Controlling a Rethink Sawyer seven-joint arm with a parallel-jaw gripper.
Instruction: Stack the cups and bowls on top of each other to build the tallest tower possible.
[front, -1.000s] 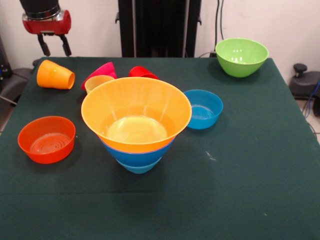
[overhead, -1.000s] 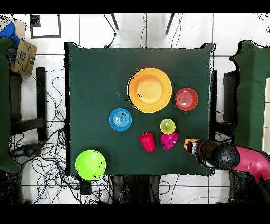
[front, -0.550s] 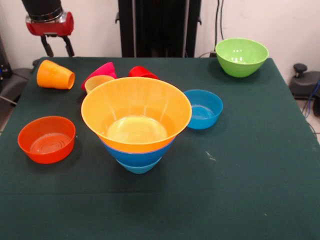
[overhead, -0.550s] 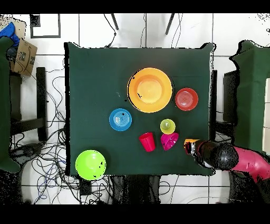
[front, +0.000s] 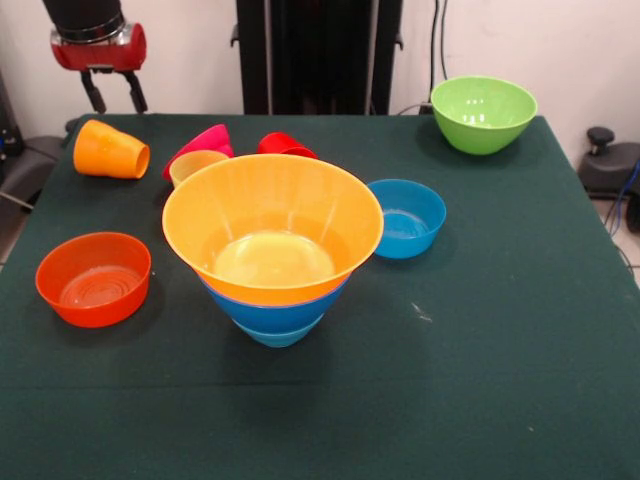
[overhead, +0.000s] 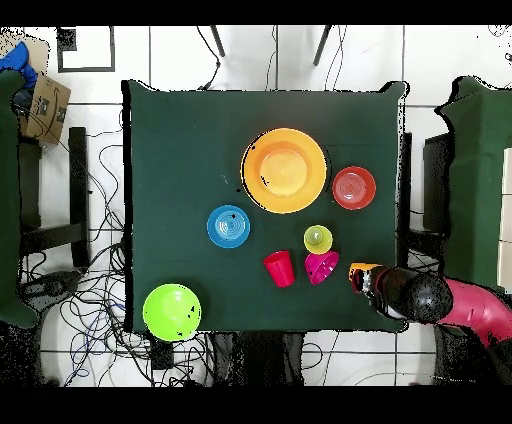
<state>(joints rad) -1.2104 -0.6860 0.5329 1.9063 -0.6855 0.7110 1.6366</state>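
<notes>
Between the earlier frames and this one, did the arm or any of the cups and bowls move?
The gripper sank slightly above the orange-yellow cup lying on its side, mostly in the first half second; its fingers hang open and empty throughout. Nothing was grasped or released. The tower, the shallow orange bowl, the small blue bowl and the lime green bowl all stayed put.

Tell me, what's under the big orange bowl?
The big yellow-orange bowl sits on a large blue bowl, with a small light-blue bowl lowest. Only their lower parts show; anything inside them is hidden.
</notes>
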